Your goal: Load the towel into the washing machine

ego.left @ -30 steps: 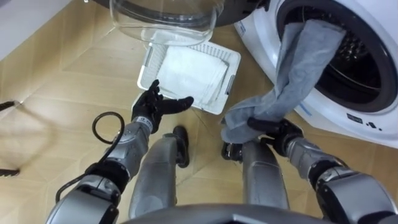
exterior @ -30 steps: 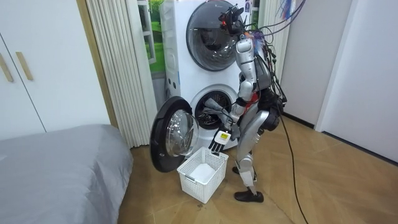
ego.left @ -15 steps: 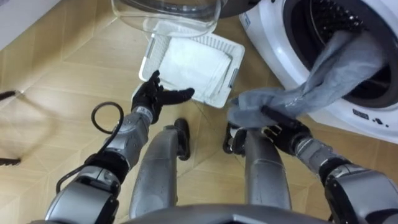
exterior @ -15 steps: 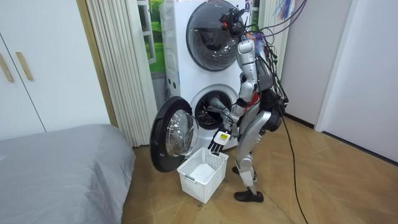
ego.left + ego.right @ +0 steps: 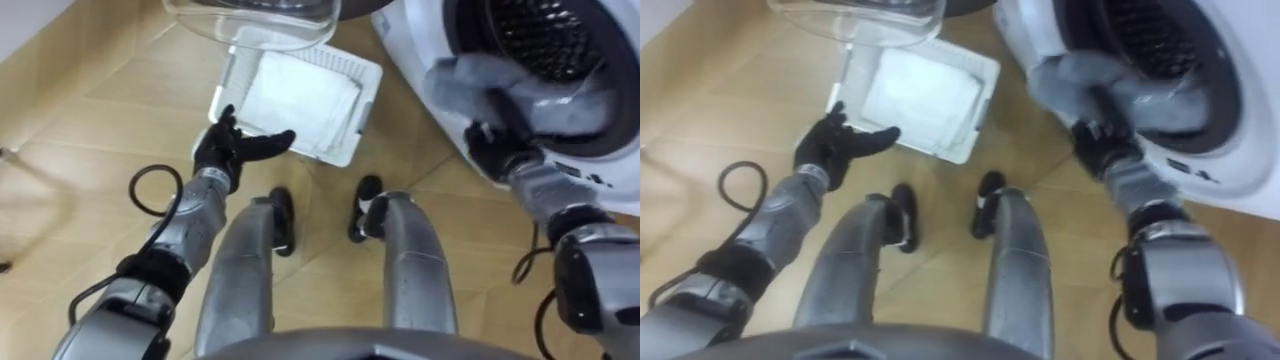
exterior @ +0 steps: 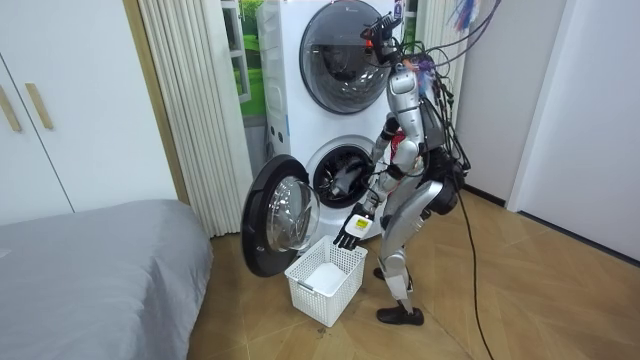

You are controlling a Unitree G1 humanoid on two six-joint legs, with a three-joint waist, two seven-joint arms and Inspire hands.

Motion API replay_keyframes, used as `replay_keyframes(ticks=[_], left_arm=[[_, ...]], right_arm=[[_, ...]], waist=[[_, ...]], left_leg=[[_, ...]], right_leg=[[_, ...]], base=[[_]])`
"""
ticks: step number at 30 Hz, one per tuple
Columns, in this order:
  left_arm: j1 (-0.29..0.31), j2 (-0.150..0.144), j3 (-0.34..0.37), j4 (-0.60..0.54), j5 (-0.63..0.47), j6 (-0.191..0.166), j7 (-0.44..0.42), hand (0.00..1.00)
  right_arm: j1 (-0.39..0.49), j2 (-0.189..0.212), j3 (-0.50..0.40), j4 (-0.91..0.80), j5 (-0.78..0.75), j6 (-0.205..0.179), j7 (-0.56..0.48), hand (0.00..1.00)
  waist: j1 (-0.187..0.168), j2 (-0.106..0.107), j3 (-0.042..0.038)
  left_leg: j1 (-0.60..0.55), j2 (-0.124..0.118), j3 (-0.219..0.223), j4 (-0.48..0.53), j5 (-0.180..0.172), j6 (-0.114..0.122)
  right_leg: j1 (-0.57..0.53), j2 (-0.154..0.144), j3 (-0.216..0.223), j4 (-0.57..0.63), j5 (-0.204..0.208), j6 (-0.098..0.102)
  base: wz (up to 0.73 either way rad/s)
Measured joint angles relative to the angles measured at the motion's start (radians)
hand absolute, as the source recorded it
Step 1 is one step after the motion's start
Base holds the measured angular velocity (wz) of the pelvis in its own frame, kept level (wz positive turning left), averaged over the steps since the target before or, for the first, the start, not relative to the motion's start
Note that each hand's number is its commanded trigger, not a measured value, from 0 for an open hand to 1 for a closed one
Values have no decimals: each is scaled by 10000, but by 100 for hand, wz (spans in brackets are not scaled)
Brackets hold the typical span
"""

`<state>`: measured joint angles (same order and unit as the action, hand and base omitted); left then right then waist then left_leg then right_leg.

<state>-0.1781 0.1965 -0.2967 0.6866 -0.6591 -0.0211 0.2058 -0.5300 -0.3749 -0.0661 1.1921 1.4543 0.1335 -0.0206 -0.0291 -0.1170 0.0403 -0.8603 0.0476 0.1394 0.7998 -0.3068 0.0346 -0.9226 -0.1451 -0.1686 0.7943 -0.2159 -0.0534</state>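
Wooden floor (image 5: 90, 130), grey towel (image 5: 470, 80) in right hand (image 5: 497, 150) at washing machine (image 5: 612, 168) mouth.

Bright, even daylight indoors with soft shadows

In the room view, light comes from the window (image 6: 245, 60) beside the washer (image 6: 300, 110) and spreads evenly over the bed (image 6: 90, 260) and the floor (image 6: 520, 290), so the basket (image 6: 325, 280) casts only a faint shadow. In the eye views the floor is lit flat, with pale sheen patches. The glass door (image 5: 250, 20) carries white glare along its rim, and the basket's white mesh is close to washed out. The washer's white front is bright, while its drum (image 5: 560, 40) falls off into dark, so the towel (image 5: 470, 80) at its mouth stands out as lit grey. Straight lines bow towards the edges of the eye views.
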Motion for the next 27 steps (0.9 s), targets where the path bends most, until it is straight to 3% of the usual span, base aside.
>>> replay_keyframes(ticks=[3,8,9,10,16,19,21,27], left_arm=[[32,-3,-13,-12,15,-1,145,0],[129,20,23,-12,43,-1,313,0],[132,34,23,-12,119,-9,309,0],[130,37,29,-14,175,-18,302,0],[284,52,205,-332,634,-348,318,0],[272,49,243,-515,851,-551,405,0],[178,37,263,-591,879,-571,413,0],[0,-104,252,-591,1044,-664,393,0]], right_arm=[[-188,-132,-238,2,12,309,-435,100],[-236,-140,-552,9,29,412,-990,100],[-284,-140,-608,33,54,414,-1069,73],[-325,-140,-673,65,62,414,-1116,0],[-592,-141,-1217,87,450,412,-2088,0],[-691,-156,-1607,92,852,383,-2737,0],[-839,-256,-2053,94,1159,-2,-3250,0],[-830,-327,-2123,86,1193,-547,-3979,0]], waist=[[-33,-160,9],[-151,-223,40],[-196,-245,52],[-210,-262,61],[-407,-333,101],[-601,-375,124],[-617,-375,124],[-487,-364,124]], left_leg=[[75,-2,-30,-2,-11,53],[61,-75,5,6,-34,193],[61,-90,43,25,-63,240],[60,-91,71,34,-75,261],[-30,-123,247,76,-171,422],[-54,-261,255,89,-220,507],[-126,-280,296,105,-260,573],[-153,-258,446,99,-288,620]], right_leg=[[143,28,-25,-112,47,95],[128,-157,-20,-46,16,220],[124,-230,-80,2,-21,238],[119,-258,-89,16,-37,247],[99,-465,-210,105,-230,405],[81,-639,-234,264,-414,521],[-3,-676,-203,276,-432,561],[-48,-691,-136,347,-464,622]], base=[[6],[5],[6],[4],[11],[20],[0],[0]])
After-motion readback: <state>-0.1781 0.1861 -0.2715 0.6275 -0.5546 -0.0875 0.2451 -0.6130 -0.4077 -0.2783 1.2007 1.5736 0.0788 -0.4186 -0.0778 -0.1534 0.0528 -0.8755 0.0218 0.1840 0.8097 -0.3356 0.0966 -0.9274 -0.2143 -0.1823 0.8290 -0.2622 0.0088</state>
